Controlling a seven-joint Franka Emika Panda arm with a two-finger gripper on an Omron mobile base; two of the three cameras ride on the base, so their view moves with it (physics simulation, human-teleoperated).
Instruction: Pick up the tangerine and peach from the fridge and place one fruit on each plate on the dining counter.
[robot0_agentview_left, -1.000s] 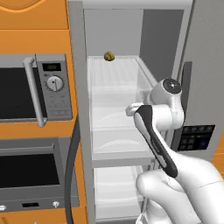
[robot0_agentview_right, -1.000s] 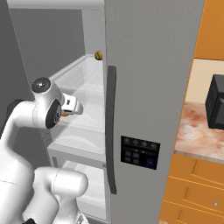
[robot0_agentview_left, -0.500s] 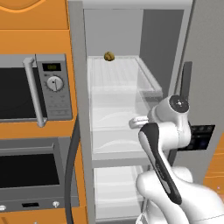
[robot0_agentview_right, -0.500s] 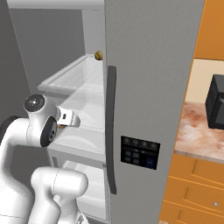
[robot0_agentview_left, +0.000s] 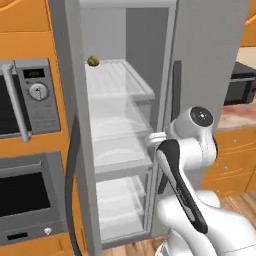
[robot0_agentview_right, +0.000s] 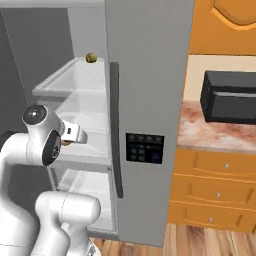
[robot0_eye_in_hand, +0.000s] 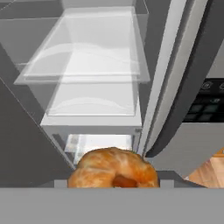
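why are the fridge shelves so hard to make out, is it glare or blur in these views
Mostly transparency, not blur: in the hand view the clear shelves overlap with pale, arc-shaped sheen; in the left base view they wash into the fridge's pale interior; the right base view is a little soft, edges still readable. The orange fruit in the hand view looks slightly soft.

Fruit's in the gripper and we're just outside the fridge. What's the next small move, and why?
Probably keep backing the hand clear, then turn toward the dining counter: the gripper is shut on the peach, and the fridge shelves ahead look bare, apart from an olive-brown item up top.
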